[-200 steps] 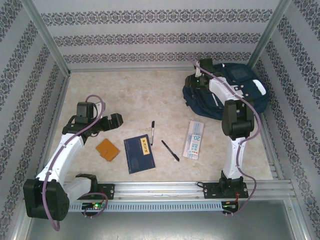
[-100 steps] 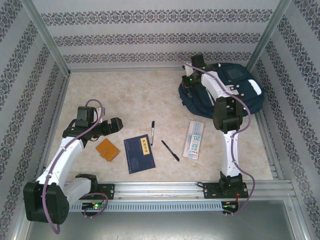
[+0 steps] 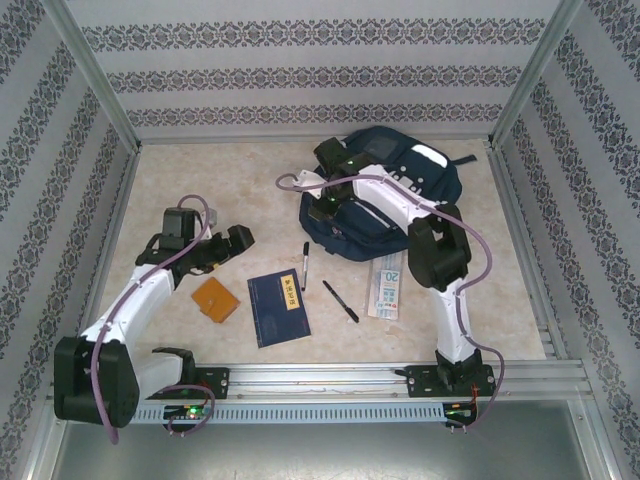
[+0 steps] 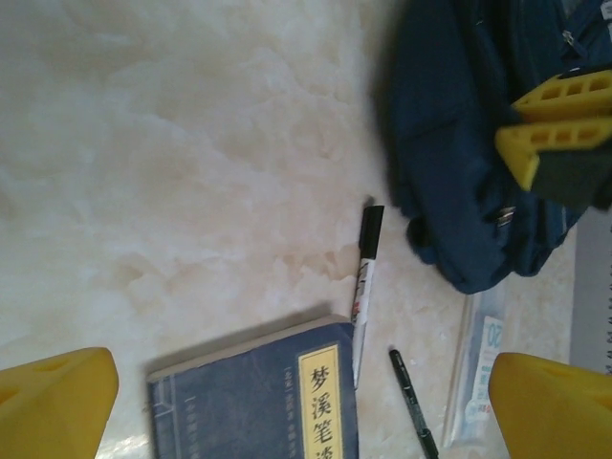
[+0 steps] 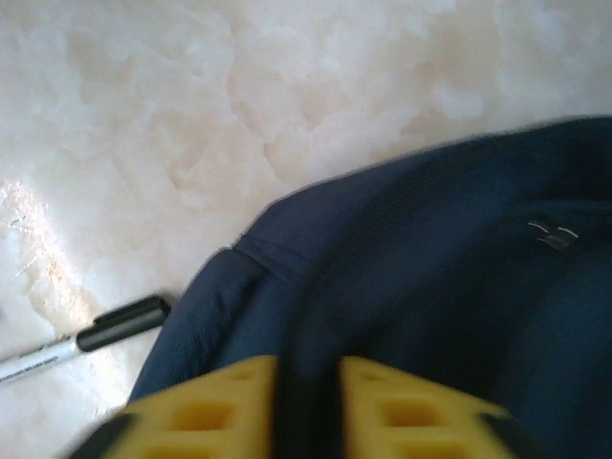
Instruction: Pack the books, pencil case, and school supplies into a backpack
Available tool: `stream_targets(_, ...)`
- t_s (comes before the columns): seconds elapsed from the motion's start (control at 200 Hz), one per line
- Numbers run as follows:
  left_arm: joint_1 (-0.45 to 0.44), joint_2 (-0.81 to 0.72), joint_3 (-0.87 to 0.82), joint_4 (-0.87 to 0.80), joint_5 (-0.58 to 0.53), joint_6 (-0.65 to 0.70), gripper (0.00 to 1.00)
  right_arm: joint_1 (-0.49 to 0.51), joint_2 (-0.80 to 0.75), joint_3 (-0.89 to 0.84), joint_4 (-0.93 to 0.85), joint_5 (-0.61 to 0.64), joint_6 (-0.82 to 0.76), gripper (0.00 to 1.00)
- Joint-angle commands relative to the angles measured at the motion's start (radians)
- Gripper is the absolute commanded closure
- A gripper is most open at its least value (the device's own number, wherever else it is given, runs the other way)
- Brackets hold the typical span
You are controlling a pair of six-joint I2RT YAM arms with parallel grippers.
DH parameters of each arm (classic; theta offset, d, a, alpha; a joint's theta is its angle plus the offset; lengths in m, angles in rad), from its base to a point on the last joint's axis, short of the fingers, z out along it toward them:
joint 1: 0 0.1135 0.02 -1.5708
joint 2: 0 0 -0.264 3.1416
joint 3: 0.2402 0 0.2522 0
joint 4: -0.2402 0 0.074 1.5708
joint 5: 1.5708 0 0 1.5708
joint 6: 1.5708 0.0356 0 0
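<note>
Top external shows the right claw [image 3: 322, 212] on the left edge of the backpack [image 3: 400, 190]. From its own wrist camera, its yellow fingers [image 5: 220, 402] stand almost together with a dark strip between them, which I read as a pinched fold of fabric. The left claw [image 3: 235, 240] hangs spread wide and empty above the book [image 3: 278, 308] and the upper pen [image 3: 305, 262].

The pinch looks thin, so the fold could slip out under a pull and the backpack would sag back onto the tabletop [image 3: 200, 180]. The pen's cap lies just beside the backpack's bulging edge, so any drag toward the near side would likely roll or bury the pen. The far end of the case [image 3: 385, 285] seems tucked under the backpack's near edge, and shifting the backpack could carry it along or hide it. The two claws are near each other, and a left reach for the pen risks a knock. I cannot tell whether the backpack is unzipped.

The lower pen [image 3: 340, 300] and the booklet [image 3: 215, 298] lie apart from everything, free to approach from above. Bare tabletop opens far-left and to the right of the backpack. Patterned walls [image 3: 300, 75] close in three sides, with the backpack near the back one. The rail [image 3: 330, 372] bounds the near edge, close to the book.
</note>
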Motion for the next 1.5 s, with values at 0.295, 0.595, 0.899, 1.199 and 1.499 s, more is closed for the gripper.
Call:
stream_targets(0.295, -0.187, 0.468, 0.494, 0.004, -0.037, 0.092, 0.01, -0.242, -0.448, -0.493, 0.327, 0.114, 0.951, 0.49)
stream_targets(0.595, -0.274, 0.882, 0.894, -0.146, -0.116, 0.138, 0.0, -0.418, -0.484, -0.698, 0.362, 0.03, 1.257, 0.5)
stream_targets(0.899, -0.312, 1.075, 1.074, -0.273, -0.122, 0.153, 0.01, -0.412, -0.234, -0.536, 0.436, -0.124, 1.241, 0.77)
stream_targets(1.199, -0.313, 0.896, 0.811, -0.147, -0.107, 0.177, 0.05, -0.337, -0.177, -0.328, 0.4, -0.337, 0.952, 1.0)
stream_targets(1.499, -0.31, 0.659, 0.719, -0.305, -0.357, 0.383, 0.0, -0.326, -0.093, -0.211, 0.371, -0.434, 0.864, 1.0)
